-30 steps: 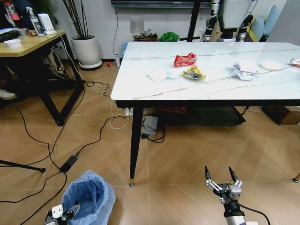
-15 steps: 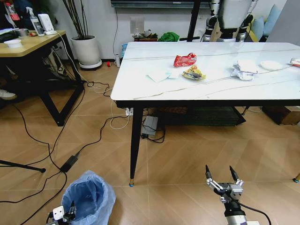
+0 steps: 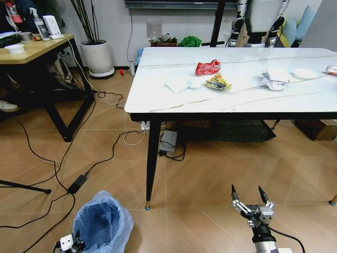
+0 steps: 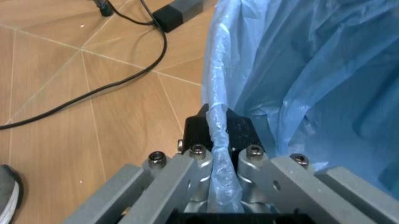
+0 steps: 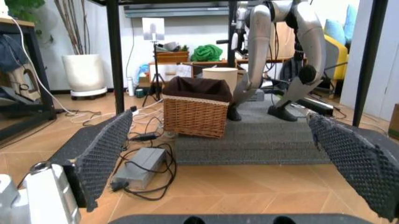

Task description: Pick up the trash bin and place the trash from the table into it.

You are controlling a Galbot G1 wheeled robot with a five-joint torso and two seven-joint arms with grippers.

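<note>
You see the table (image 3: pixel 237 79) from the head view, with the trash (image 3: pixel 208 67) lying on top of it. The bin (image 3: pixel 102 221) sits on the floor near a table leg, beside black cables (image 3: pixel 79 158). Your left wrist view shows more: the left gripper (image 4: pixel 217 158) is pinched tight on the bin's blue bag rim. Your right gripper (image 3: pixel 248 192) hangs low with its fingers spread wide. Its wrist view shows a basket (image 5: pixel 196 112) under the table.
</note>
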